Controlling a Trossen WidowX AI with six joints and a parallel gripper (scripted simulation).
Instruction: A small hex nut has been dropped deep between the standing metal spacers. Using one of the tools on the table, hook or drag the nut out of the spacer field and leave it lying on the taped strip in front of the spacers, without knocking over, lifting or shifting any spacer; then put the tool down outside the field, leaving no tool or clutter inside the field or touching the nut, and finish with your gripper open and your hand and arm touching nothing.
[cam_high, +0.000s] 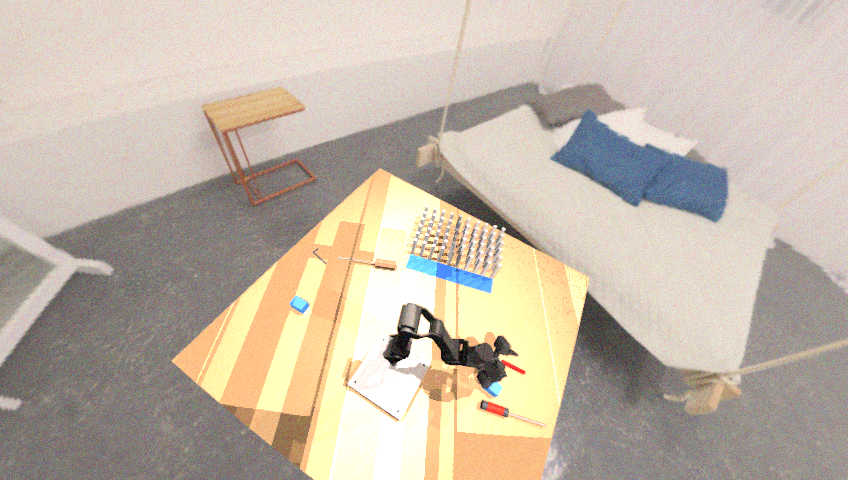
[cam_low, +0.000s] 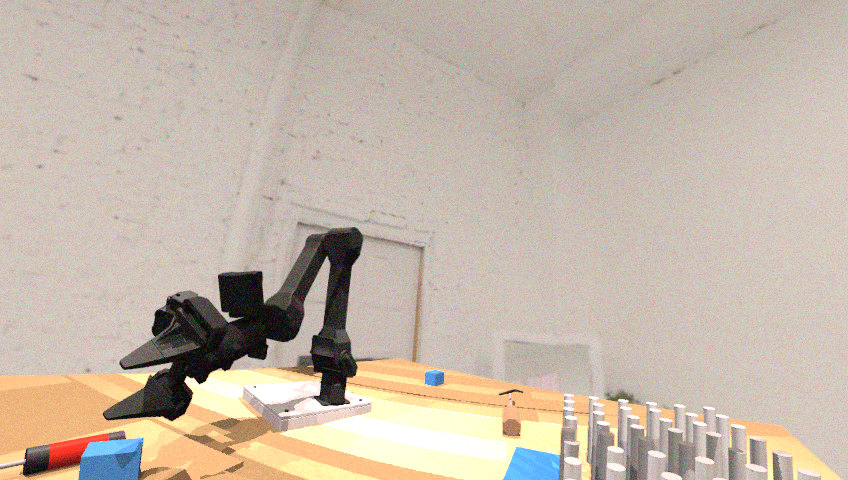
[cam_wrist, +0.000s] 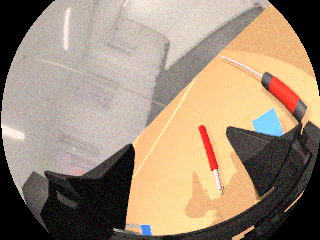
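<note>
Pincer (cam_low: 127, 383) spread wide and empty above my small red tool (cam_wrist: 208, 154); spacers (cam_high: 458, 240), hiding the nut, stand well ahead. Risk: descending off-centre, a fingertip nudges the tool aside.

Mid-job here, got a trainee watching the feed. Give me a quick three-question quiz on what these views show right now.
1. True or false: the black parallel-jaw gripper is clamped on a tool.
2. Which tool lies between the open fingers in the wrist view? A) thin red-handled pick B) wooden-handled hook tool C) black L-shaped hex key
3. Fill in: the blue taped strip lies along the edge of the field of standing grey metal spacers that faces the ____.

Key
1. False: the fingers stand wide open and hold nothing.
2. A; the larger red-and-black-handled screwdriver and a small blue block lie close by.
3. Arm's white base plate.
</note>
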